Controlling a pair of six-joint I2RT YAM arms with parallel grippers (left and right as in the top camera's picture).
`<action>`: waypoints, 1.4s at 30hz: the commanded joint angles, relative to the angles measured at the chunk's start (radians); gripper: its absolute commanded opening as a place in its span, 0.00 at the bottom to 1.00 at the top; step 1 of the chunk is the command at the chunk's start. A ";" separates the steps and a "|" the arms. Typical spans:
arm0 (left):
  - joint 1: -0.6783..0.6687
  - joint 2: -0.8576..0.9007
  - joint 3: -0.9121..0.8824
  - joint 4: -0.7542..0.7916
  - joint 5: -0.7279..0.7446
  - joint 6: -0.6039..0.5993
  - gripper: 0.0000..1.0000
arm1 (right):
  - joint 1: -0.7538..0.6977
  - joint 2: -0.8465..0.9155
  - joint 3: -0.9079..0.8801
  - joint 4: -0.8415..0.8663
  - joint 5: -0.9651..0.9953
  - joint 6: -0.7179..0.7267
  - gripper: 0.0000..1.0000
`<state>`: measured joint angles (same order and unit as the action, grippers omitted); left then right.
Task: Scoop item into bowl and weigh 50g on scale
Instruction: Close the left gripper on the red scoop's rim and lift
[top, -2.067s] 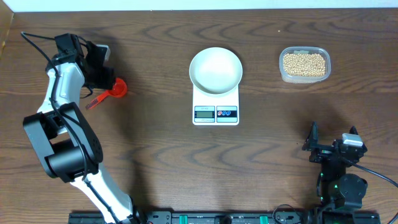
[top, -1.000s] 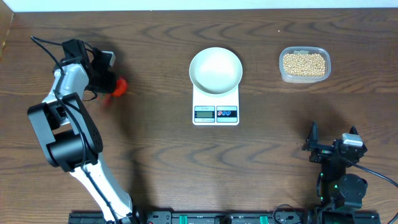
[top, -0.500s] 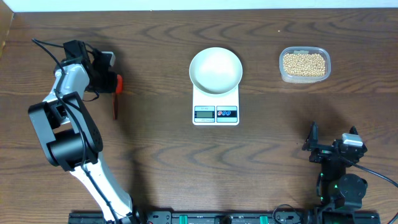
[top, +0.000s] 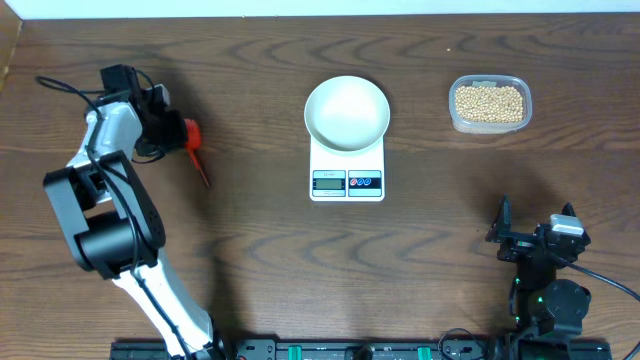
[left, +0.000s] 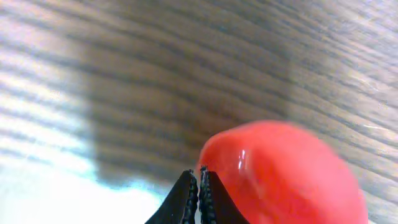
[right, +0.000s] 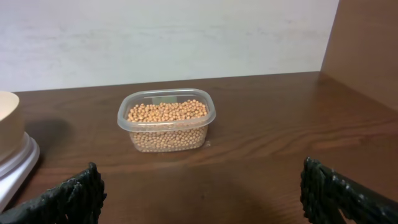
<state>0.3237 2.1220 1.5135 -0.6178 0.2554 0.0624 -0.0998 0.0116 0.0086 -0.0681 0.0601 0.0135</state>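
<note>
The white bowl (top: 346, 112) stands empty on the white scale (top: 346, 182) at mid-table. Tan beans (top: 489, 101) fill a clear tub (top: 455, 118) at the back right, and the right wrist view shows the beans (right: 166, 112) ahead of my right gripper (right: 202, 193), which is open and empty near the front right (top: 537, 225). A red scoop (top: 190, 133) lies at the far left, its handle (top: 203, 172) pointing toward the front right. My left gripper (top: 172, 130) is shut, nothing showing between its jaws (left: 199, 177). The scoop's red cup (left: 280, 168) sits right beside them.
The left arm's white links and cable (top: 95, 170) run down the table's left side. A wooden side wall (right: 367, 43) rises to the right of the tub. The bowl's edge (right: 7, 121) and the scale's corner (right: 15, 165) show at the left of the right wrist view.
The left gripper has shut. The red scoop has swung round beside it: its handle pointed front-left, then straight to the front, now front-right. The right arm has not moved.
</note>
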 joint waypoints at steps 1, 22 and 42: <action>-0.002 -0.079 0.017 -0.036 -0.024 -0.100 0.08 | 0.008 -0.006 -0.003 -0.002 0.001 -0.011 0.99; -0.022 -0.084 0.016 0.069 0.153 0.004 0.93 | 0.008 -0.006 -0.003 -0.002 0.001 -0.011 0.99; -0.145 -0.032 0.015 0.108 -0.051 0.113 0.73 | 0.008 -0.006 -0.003 -0.002 0.001 -0.011 0.99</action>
<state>0.1703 2.0739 1.5139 -0.5117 0.2367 0.1593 -0.0998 0.0116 0.0086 -0.0681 0.0601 0.0135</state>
